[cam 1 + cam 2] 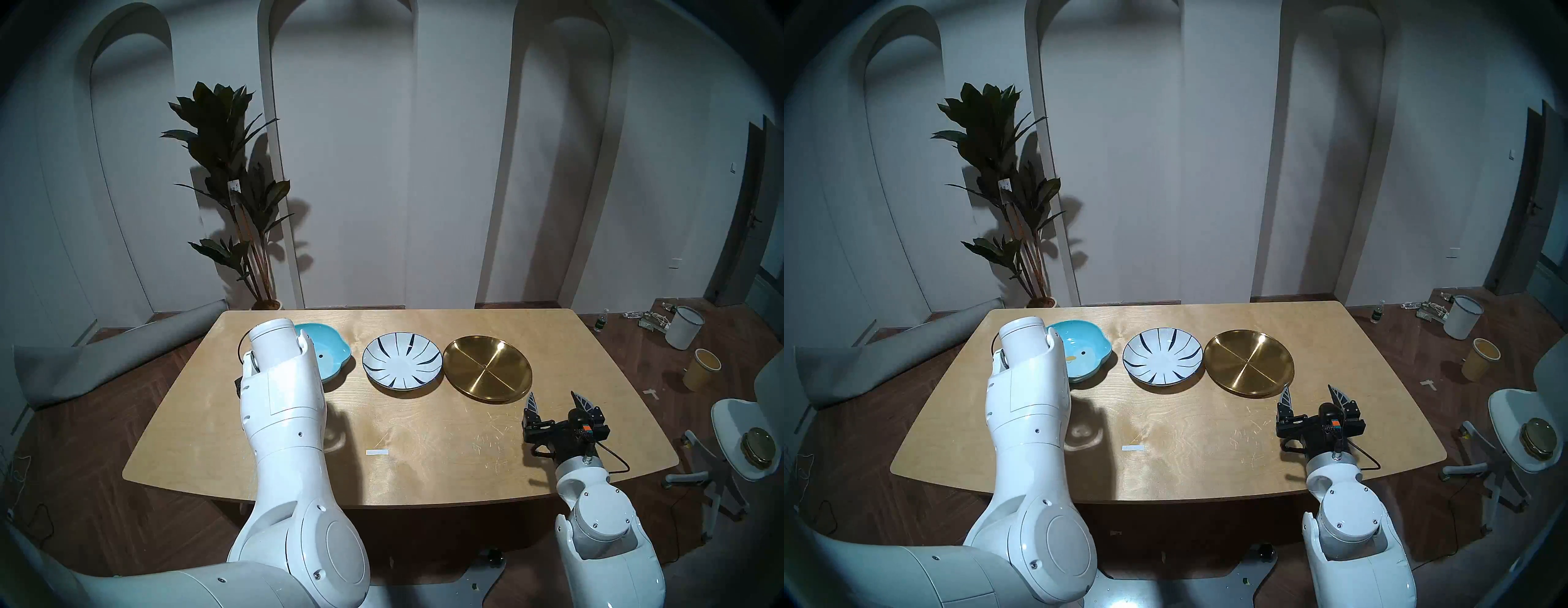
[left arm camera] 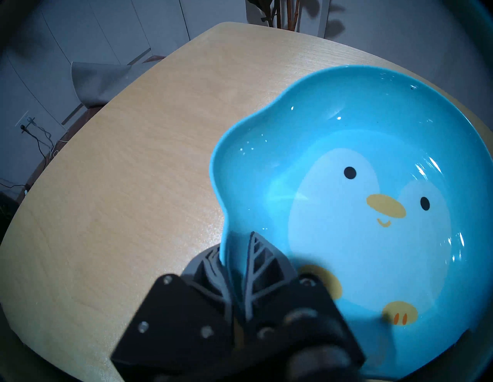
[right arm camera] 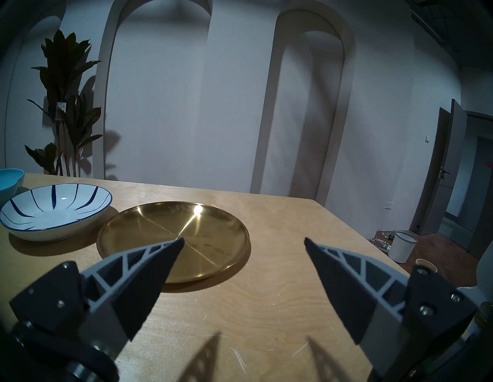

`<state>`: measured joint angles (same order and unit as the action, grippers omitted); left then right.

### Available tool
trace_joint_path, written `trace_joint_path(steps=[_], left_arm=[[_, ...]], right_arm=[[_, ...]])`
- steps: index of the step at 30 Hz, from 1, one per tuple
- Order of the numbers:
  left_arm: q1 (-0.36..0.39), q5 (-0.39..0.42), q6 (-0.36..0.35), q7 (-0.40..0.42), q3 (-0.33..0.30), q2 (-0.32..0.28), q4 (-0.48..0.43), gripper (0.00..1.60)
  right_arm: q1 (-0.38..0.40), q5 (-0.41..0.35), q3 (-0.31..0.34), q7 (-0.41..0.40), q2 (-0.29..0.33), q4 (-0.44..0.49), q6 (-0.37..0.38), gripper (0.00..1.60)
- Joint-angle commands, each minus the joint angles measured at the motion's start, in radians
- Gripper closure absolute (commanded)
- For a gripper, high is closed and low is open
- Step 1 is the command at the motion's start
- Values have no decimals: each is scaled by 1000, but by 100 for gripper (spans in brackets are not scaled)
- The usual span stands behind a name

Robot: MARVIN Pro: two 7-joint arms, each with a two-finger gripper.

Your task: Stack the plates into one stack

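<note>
Three plates lie in a row across the far half of the table. The turquoise penguin plate (image 1: 329, 354) (image 1: 1081, 350) (image 2: 373, 213) is at the left, partly hidden by my left arm in the head views. In the left wrist view my left gripper (image 2: 236, 246) is shut on that plate's wavy rim, one finger inside, one outside. In the middle sits the white plate with dark-blue stripes (image 1: 402, 361) (image 1: 1163, 357) (image 3: 53, 210), and the gold metal plate (image 1: 487, 368) (image 1: 1248, 363) (image 3: 173, 240) lies at the right. My right gripper (image 1: 553, 401) (image 1: 1310, 392) (image 3: 244, 241) stands open just before the gold plate's near edge, holding nothing.
The wooden table (image 1: 424, 433) carries a small white strip of tape (image 1: 377, 452) near the front. A potted plant (image 1: 237, 191) stands behind the table's left end. On the floor at the right are a white bucket (image 1: 684, 333), a yellow cup (image 1: 702, 368) and a chair (image 1: 746, 441).
</note>
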<state>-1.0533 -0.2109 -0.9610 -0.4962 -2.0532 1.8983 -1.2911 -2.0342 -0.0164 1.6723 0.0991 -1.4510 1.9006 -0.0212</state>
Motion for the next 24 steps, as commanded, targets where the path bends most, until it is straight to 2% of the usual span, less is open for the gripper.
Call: trace_joint_path(steps=[1, 9, 15, 24], left_arm=[[65, -4, 1, -40, -26, 20, -1, 160], [128, 4, 1, -73, -65, 53, -4, 160], [161, 1, 1, -93, -78, 74, -21, 160], [181, -7, 1, -130, -86, 109, -42, 160]], right_arm=[[3, 1, -1, 0, 1, 22, -6, 0], [3, -3, -2, 2, 4, 20, -6, 0], [-2, 1, 26, 8, 21, 29, -9, 0], [-9, 20, 114, 26, 64, 52, -9, 0]])
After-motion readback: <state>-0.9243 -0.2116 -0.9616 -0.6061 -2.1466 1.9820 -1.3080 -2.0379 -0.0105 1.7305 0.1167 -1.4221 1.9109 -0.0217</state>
